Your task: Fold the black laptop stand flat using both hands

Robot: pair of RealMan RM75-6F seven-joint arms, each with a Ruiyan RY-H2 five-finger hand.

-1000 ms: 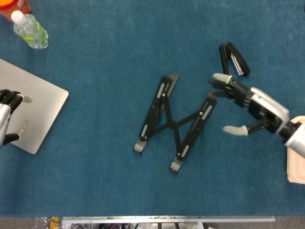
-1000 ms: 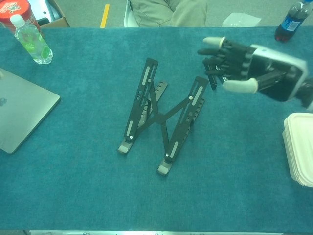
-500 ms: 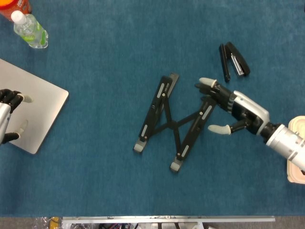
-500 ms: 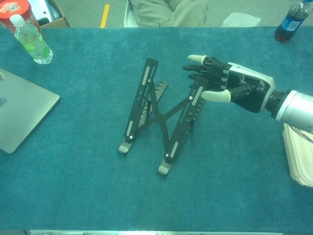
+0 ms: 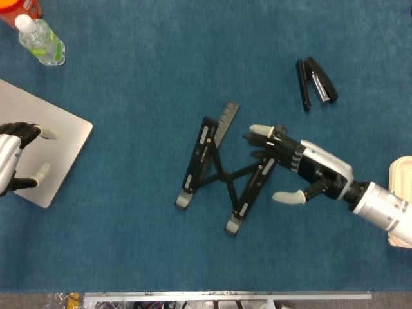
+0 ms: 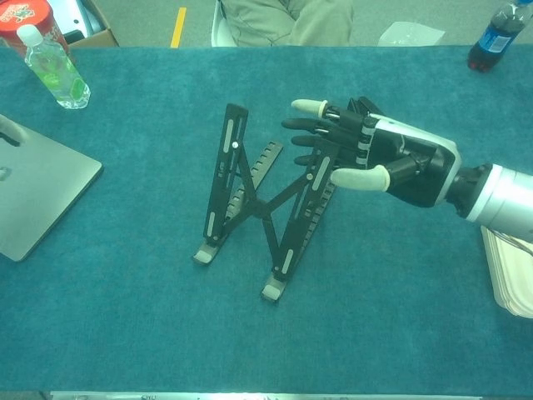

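Laptop stand (image 6: 265, 205) is standing open near the middle of the blue table cloth (image 5: 129, 244), its two black rails raised in an X shape, feet toward me. My right hand (image 5: 308, 172) is at the top of the right rail with its fingers (image 6: 310, 107) spread wide and the thumb apart — it holds nothing, and I cannot tell if the fingers already touch the rail or are only just beside it. My left hand (image 5: 14, 162) is well apart, hovering above the grey laptop (image 5: 55, 145) at the left edge, fingers loosely open, gripping nothing.

To do this step well, I think I should lift the right rail up slowly and bring my left hand to the left rail, so the stand does not slide on the cloth. One hand alone would probably only push it sideways. The fingers should stay out of the crossing bars, where they could be pinched.

Around it: a black stapler (image 5: 315, 82) lies behind my right hand, a clear bottle (image 5: 40, 40) stands at the far left corner, a dark bottle (image 6: 496, 37) at the far right, and a white container (image 6: 510, 263) is near my right arm. None of them stands in the way — only the long reach for my left hand.
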